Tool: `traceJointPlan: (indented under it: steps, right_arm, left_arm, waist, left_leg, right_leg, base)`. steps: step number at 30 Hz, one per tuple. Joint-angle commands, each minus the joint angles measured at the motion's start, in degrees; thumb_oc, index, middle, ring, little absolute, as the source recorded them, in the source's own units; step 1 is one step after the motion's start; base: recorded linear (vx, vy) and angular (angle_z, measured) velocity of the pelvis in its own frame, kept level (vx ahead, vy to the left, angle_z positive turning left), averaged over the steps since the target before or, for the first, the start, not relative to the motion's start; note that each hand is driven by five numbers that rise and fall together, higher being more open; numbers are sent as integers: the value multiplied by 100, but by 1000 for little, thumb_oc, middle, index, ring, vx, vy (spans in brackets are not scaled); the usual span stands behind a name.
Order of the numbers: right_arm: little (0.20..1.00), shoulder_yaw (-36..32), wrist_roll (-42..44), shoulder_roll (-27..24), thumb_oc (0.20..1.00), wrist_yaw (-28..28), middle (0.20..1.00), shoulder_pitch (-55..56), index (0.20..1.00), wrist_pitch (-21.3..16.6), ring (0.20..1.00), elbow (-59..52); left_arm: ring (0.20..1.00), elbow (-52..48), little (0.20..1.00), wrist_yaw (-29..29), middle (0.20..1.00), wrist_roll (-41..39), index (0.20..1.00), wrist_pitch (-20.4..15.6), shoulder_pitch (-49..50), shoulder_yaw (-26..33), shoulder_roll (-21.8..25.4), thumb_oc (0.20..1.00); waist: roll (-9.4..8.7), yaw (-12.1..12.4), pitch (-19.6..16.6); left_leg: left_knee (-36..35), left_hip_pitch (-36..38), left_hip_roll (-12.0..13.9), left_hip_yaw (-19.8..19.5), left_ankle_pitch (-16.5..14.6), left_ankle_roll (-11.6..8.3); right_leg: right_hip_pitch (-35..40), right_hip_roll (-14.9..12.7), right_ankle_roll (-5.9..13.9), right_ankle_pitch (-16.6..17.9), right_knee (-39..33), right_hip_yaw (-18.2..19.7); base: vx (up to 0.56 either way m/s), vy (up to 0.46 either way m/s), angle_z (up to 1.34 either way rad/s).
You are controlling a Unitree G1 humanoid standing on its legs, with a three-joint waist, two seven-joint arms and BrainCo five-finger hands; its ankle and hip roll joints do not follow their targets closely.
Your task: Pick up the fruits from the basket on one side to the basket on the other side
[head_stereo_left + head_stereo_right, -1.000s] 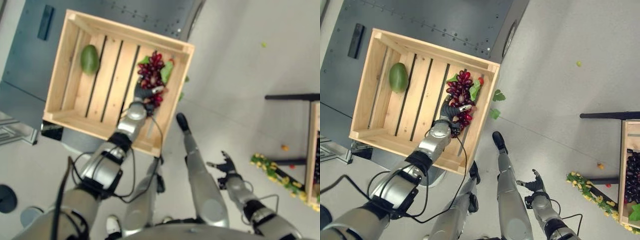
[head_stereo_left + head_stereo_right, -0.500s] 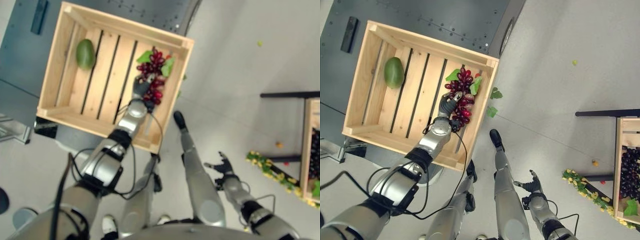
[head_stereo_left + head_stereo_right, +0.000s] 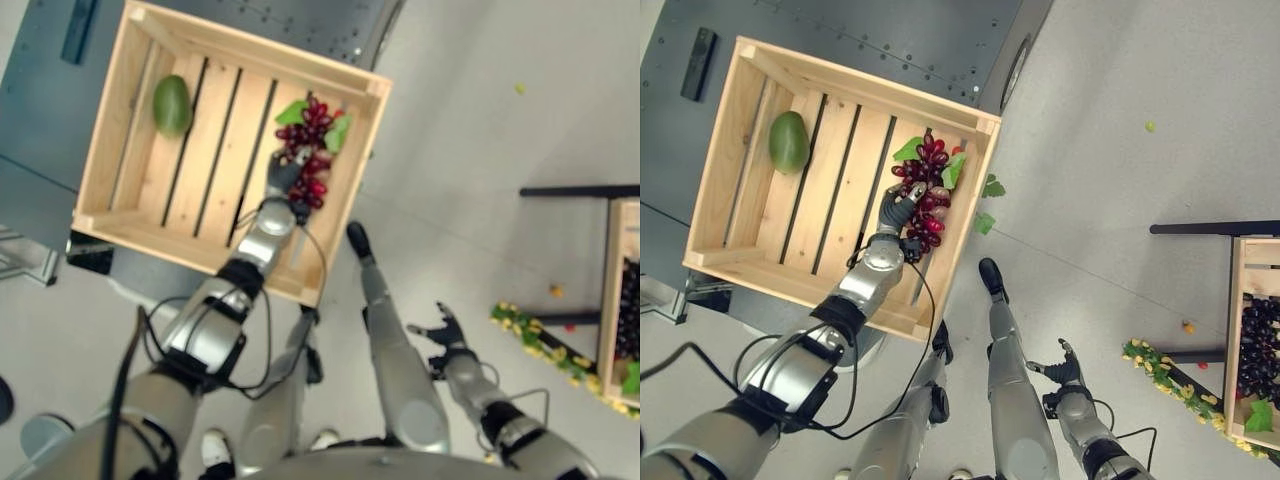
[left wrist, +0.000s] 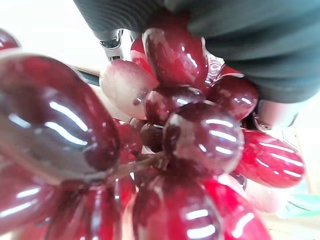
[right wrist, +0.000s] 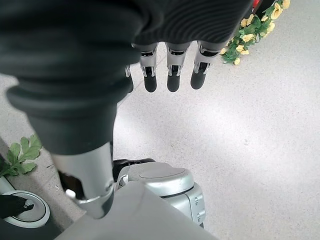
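A bunch of red grapes (image 3: 312, 128) with green leaves lies at the right end of a slatted wooden crate (image 3: 101, 140). My left hand (image 3: 282, 180) reaches into the crate and is curled round the bunch's lower part. Up close, glossy grapes (image 4: 200, 135) press against its dark cover (image 4: 235, 45). A green mango (image 3: 172, 105) lies at the crate's far left. My right hand (image 3: 1061, 366) hangs low over the floor, its fingers (image 5: 171, 75) straight and holding nothing. A second crate (image 3: 1237, 330) at the right edge holds dark grapes (image 3: 1260, 345).
The crate rests on a dark grey stand (image 3: 50, 120). A yellow-flowered sprig (image 3: 530, 335) and small loose fruits (image 3: 555, 291) lie on the floor near the right crate. A black bar (image 3: 585, 190) juts out at the right. Green leaves (image 3: 988, 188) lie beside the left crate.
The camera has shifted a little. My left hand's fingers have drawn closer round the lower grapes. The right hand has stayed where it hangs.
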Motion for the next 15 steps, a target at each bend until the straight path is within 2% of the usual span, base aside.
traceJointPlan:
  steps: [1, 9, 15]
  right_arm:
    - [1000, 93, 83, -203, 1000, -72, 1000, 47, 1000, -75, 1000, -14]
    - [1000, -93, 26, -246, 1000, -46, 1000, 303, 1000, -110, 1000, -392]
    - [1000, -236, -11, -233, 1000, -9, 1000, 399, 1000, -84, 1000, -545]
  left_arm:
    - [200, 378, 200, -600, 200, -407, 200, 90, -142, -122, -511, 200]
    - [200, -989, 200, -573, 200, -1118, 200, -311, 651, 52, -105, 200]
    - [200, -1982, 200, -716, 200, -1358, 200, -411, 1430, 155, 298, 200]
  waist:
    - [93, -134, 141]
    - [128, -18, 141]
    - [163, 66, 141]
  left_leg:
    - [18, -522, 256, -437, 255, -216]
    - [12, -538, 243, -550, 288, -222]
    - [17, -522, 217, -620, 298, -212]
  right_leg:
    - [278, 631, 154, -609, 34, -551]
    - [321, 588, 152, -610, 3, -650]
    - [362, 566, 149, -605, -14, -717]
  base:
    - [0, 0, 0]
    - [-3, -4, -1]
    - [-5, -4, -1]
